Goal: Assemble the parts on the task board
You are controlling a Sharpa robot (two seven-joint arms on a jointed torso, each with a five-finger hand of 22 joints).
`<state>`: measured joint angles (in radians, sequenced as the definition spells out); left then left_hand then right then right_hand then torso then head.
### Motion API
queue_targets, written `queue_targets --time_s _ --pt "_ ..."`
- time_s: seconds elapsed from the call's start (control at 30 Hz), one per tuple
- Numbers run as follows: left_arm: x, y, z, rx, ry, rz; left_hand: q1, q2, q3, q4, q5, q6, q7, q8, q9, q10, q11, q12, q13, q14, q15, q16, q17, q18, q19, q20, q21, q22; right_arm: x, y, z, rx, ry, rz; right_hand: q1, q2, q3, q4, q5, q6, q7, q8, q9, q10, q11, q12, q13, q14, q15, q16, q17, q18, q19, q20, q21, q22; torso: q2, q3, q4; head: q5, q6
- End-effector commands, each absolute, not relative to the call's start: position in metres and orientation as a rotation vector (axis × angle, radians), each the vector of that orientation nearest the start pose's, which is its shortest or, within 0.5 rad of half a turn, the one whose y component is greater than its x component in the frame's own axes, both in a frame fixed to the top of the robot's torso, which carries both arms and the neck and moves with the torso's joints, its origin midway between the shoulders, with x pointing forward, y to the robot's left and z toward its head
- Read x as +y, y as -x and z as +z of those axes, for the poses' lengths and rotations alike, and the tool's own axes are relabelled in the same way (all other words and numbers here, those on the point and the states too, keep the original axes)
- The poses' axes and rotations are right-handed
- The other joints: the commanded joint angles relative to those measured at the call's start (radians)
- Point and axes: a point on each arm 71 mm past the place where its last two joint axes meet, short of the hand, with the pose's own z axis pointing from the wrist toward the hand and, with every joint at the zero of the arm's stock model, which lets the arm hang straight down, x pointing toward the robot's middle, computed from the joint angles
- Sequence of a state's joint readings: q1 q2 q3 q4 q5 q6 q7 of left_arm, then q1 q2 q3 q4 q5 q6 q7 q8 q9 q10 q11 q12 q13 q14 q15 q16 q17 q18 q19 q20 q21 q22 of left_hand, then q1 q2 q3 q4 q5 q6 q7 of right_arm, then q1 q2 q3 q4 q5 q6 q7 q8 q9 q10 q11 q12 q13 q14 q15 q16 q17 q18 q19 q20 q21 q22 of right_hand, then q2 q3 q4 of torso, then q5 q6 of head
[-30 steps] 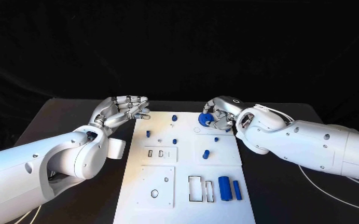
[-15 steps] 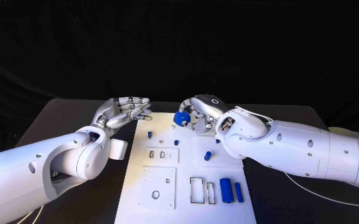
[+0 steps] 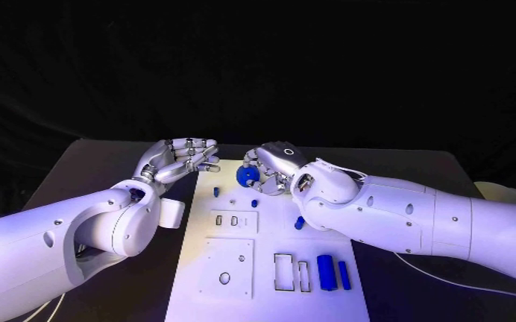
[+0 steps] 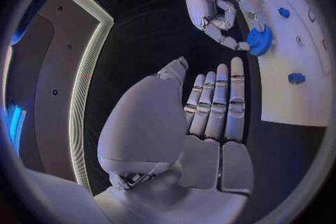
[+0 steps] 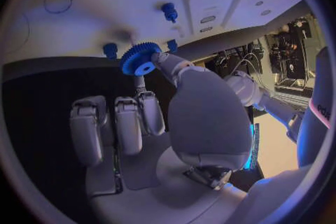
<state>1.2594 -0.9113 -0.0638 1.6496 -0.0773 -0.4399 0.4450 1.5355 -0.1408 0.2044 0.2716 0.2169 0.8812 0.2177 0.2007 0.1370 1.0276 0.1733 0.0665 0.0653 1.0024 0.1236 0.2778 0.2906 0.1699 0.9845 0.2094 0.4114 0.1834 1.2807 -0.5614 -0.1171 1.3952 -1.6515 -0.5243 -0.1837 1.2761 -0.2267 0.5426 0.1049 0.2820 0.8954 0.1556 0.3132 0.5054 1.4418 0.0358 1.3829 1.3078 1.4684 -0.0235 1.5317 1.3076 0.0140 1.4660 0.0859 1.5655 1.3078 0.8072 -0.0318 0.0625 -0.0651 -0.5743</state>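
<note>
Black table [image 3: 107, 165], white task board [image 3: 269, 292]: my right hand [image 3: 274, 164] pinches a blue gear [image 3: 247, 175] above the board's far end; my left hand [image 3: 180, 158] hovers empty, fingers apart.

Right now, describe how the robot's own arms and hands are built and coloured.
Both arms have smooth white rounded shells with small dark screw holes. The left hand and right hand are silver, segmented metal. A thin white cable trails beneath the right arm.
</note>
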Motion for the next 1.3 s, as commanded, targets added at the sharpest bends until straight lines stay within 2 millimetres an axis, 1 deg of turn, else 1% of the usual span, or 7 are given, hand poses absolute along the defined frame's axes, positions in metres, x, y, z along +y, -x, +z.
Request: queue_targets --time_s 0.03,0.7,0.9,1.0,1.1,1.23,1.3 --pt "0.209 -0.473 -0.143 1.334 0.956 -1.529 0.011 0.001 0.005 0.001 -0.004 -0.006 0.003 -0.004 -0.002 -0.007 -0.001 -0.004 0.000 -0.008 -0.001 -0.005 0.001 0.009 -0.005 0.001 0.006 0.001 -0.092 -0.503 -0.165 1.401 0.359 0.632 -0.007 0.002 0.007 0.001 -0.005 0.051 -0.035 -0.002 0.010 0.002 0.002 -0.005 0.085 0.080 -0.006 0.003 0.151 -0.014 0.105 -0.006 0.005 0.263 0.000 0.0002 0.0005 -0.006 0.001" --pt "0.210 -0.473 -0.143 1.334 0.957 -1.526 0.012 0.001 0.006 0.000 -0.004 -0.006 0.003 -0.004 -0.002 -0.007 -0.001 -0.003 0.000 -0.008 -0.001 -0.005 0.001 0.009 -0.005 0.001 0.006 0.001 -0.097 -0.513 -0.175 1.445 0.355 0.582 -0.018 -0.003 0.008 0.002 -0.015 0.044 -0.033 -0.010 0.009 -0.003 0.004 -0.012 0.079 0.080 -0.005 0.003 0.151 -0.014 0.105 -0.005 0.005 0.263 0.000 0.0006 -0.0008 -0.003 -0.005" --pt "0.210 -0.473 -0.143 1.334 0.957 -1.525 0.013 0.001 0.007 -0.001 -0.004 -0.006 0.003 -0.005 -0.002 -0.008 -0.001 -0.003 0.000 -0.009 -0.001 -0.006 0.002 0.009 -0.006 0.001 0.007 0.002 -0.096 -0.514 -0.175 1.448 0.357 0.582 -0.051 -0.021 -0.002 0.014 -0.087 -0.014 -0.012 -0.057 -0.003 -0.021 0.021 -0.036 0.061 0.079 0.009 0.003 0.149 -0.013 0.102 0.004 0.002 0.259 0.000 0.0005 -0.0005 -0.004 -0.005" --pt "0.210 -0.473 -0.143 1.334 0.958 -1.525 0.013 0.001 0.007 -0.001 -0.004 -0.006 0.003 -0.005 -0.002 -0.008 -0.001 -0.003 0.000 -0.009 -0.001 -0.006 0.002 0.009 -0.006 0.001 0.007 0.002 -0.095 -0.514 -0.176 1.461 0.363 0.587 -0.094 -0.031 -0.060 0.047 -0.105 -0.064 0.003 -0.097 -0.018 -0.031 0.037 -0.046 0.053 0.080 0.023 0.004 0.152 -0.012 0.100 0.018 0.001 0.257 -0.001 0.0001 -0.0005 -0.003 -0.005" --pt "0.210 -0.473 -0.143 1.334 0.958 -1.524 0.013 0.001 0.007 -0.001 -0.004 -0.006 0.003 -0.005 -0.002 -0.008 -0.001 -0.003 0.000 -0.009 -0.001 -0.006 0.002 0.009 -0.006 0.001 0.007 0.002 -0.095 -0.514 -0.178 1.485 0.370 0.589 -0.124 0.003 -0.200 0.117 -0.080 -0.068 0.010 -0.117 -0.028 -0.035 0.044 -0.048 0.053 0.080 0.032 0.006 0.156 -0.012 0.100 0.029 0.000 0.257 -0.001 0.0002 -0.0005 -0.003 -0.004" --pt "0.211 -0.473 -0.143 1.335 0.959 -1.522 0.013 0.001 0.007 -0.001 -0.004 -0.006 0.003 -0.005 -0.002 -0.008 -0.001 -0.003 0.000 -0.009 -0.001 -0.006 0.002 0.009 -0.006 0.001 0.007 0.002 -0.095 -0.515 -0.181 1.523 0.382 0.582 -0.164 0.038 -0.264 0.186 -0.051 -0.053 0.008 -0.119 -0.030 -0.035 0.044 -0.046 0.054 0.082 0.031 0.008 0.163 -0.012 0.100 0.030 0.000 0.257 -0.001 -0.0001 -0.0009 -0.003 -0.004" --pt "0.211 -0.473 -0.143 1.335 0.960 -1.521 0.013 0.001 0.007 -0.001 -0.004 -0.006 0.003 -0.005 -0.002 -0.008 -0.001 -0.003 0.000 -0.009 -0.001 -0.006 0.002 0.009 -0.006 0.001 0.007 0.002 -0.096 -0.515 -0.182 1.534 0.384 0.581 -0.173 0.049 -0.268 0.188 -0.044 -0.051 0.007 -0.119 -0.030 -0.034 0.043 -0.045 0.056 0.082 0.031 0.009 0.164 -0.012 0.101 0.030 0.001 0.258 0.000 0.0000 -0.0013 -0.002 -0.004"
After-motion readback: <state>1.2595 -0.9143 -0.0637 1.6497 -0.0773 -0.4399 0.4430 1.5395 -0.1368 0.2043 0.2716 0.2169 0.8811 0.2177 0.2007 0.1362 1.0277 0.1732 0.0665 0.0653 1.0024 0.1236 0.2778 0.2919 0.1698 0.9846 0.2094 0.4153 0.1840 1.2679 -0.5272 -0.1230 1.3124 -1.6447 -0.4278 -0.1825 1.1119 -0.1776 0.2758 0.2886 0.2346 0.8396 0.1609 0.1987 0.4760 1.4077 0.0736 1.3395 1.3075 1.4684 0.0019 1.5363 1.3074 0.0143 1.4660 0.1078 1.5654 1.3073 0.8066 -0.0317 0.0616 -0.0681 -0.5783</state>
